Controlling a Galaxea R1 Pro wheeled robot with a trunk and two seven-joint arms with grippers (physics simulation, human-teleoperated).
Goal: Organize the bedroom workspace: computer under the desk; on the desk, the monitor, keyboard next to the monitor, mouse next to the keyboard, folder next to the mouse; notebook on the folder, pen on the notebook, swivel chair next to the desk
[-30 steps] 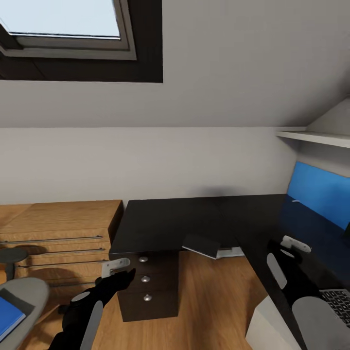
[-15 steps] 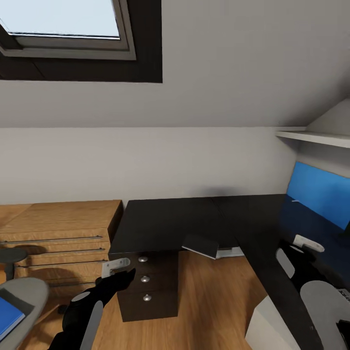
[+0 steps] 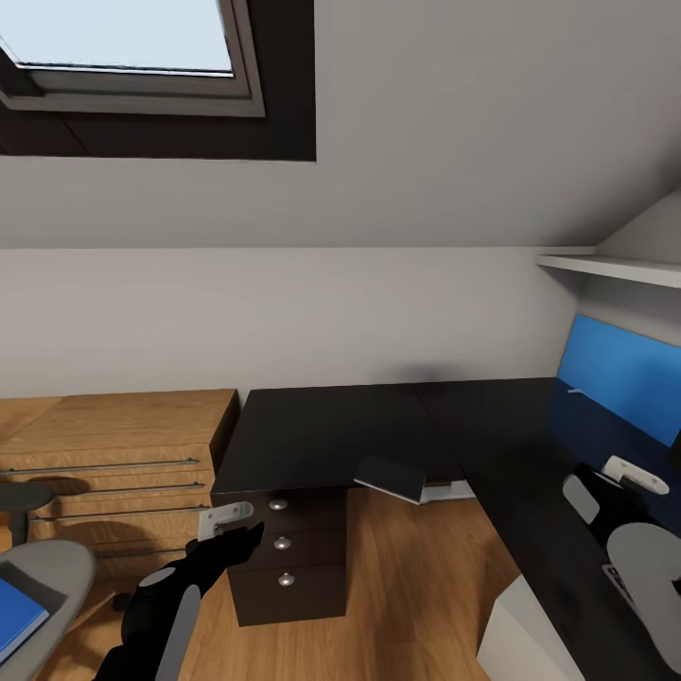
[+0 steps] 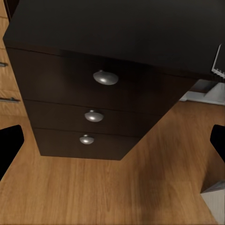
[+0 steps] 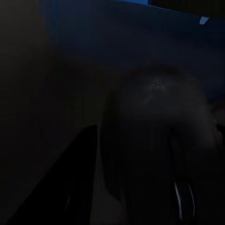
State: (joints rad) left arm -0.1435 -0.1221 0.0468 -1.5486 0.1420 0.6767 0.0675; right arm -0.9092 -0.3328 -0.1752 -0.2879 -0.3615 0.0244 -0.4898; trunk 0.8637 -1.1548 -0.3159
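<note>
Far left, head view: swivel chair [image 3: 43,577] seat w/ the blue folder [image 3: 17,619] lying on it, same spot as 1 s back, so that step isn't started. Left gripper [image 3: 225,530] hangs unmoved in front of the black drawer unit [image 3: 284,549]; in the left wrist view its dark fingertips [image 4: 10,147] sit at opposite edges of the frame w/ the drawer knobs [image 4: 105,77] between, so fingers are spread wide, nothing held. A dark notebook [image 3: 390,479] juts past the edge of the black top, apparently untouched.

Right side: the change. Right gripper [image 3: 636,476] has slid further right along the desk [image 3: 511,445] toward the blue back panel [image 3: 619,374]. The keyboard, visible by the arm earlier, is now mostly hidden behind the forearm. Right wrist view is too dark; a rounded dark lump [image 5: 159,140] sits close up, possibly the mouse. Can't tell finger state. Prob. mid-reach or mid-carry over the desk.
</note>
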